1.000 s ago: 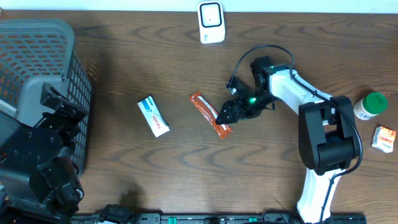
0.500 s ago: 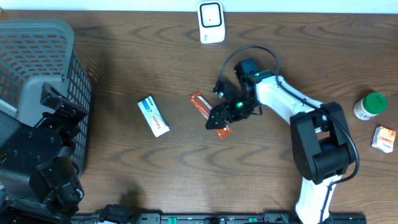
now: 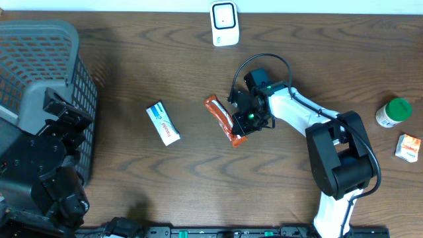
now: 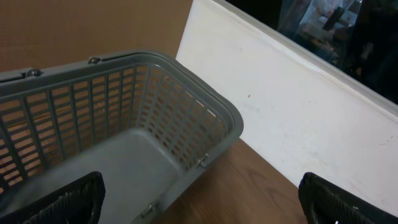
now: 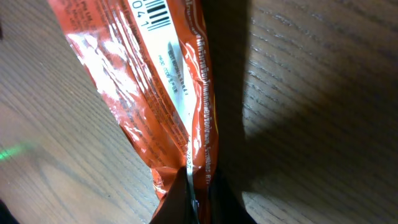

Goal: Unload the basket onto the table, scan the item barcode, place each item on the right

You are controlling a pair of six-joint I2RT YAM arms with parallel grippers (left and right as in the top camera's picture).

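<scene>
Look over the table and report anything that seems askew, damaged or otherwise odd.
Nothing is spilled or broken. The orange packet lies slanted, with its wrapper crinkled and its lower end pinched in the shut right gripper. The blue-and-white box also lies at a slant.

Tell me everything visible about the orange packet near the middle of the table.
The orange packet is a long, glossy, crinkled wrapper that looks like foil. A white strip of small print and a barcode run along its seam. It lies diagonally on the wooden table, near the middle. The right gripper is shut on its lower-right end, pinching the seam fin. Nothing else touches it.
</scene>
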